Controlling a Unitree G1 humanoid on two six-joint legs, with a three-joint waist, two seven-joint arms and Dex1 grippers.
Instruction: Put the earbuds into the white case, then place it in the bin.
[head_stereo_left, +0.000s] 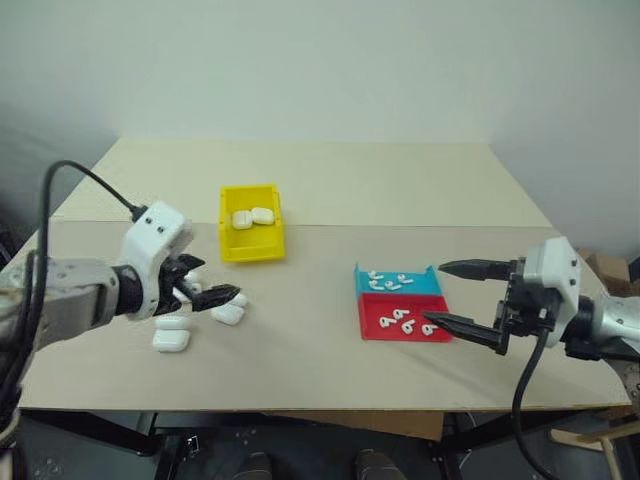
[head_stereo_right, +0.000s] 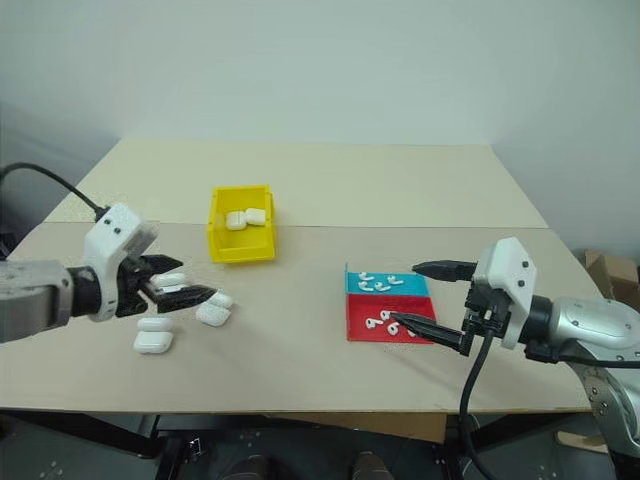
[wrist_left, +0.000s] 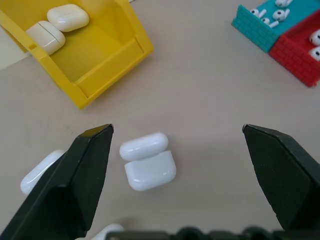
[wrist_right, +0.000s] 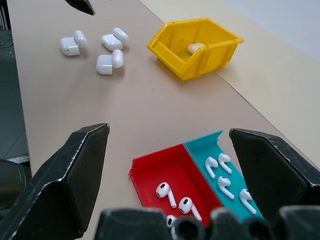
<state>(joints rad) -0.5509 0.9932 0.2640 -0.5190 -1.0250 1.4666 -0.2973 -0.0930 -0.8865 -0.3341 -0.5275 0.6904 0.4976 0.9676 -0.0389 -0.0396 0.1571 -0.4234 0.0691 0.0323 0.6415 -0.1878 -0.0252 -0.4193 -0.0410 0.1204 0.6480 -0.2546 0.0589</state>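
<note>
Lying open-lidded between the left gripper's (wrist_left: 177, 132) spread jaws — a white case (wrist_left: 147, 161).

light: even, diffuse, moderately bright | shadows: soft, faint on bench (head_stereo_left: 330, 330) under the fingers (head_stereo_left: 215, 297) | glare: small highlights on white case (wrist_left: 148, 161) | focus: wrist-view fingers soft up close | head views mildly soft

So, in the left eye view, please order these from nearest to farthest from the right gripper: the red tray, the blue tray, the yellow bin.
1. The red tray, right beside the right gripper, under its lower finger.
2. The blue tray, just behind the red one, touching it.
3. The yellow bin, far across the table, toward the left gripper.
</note>
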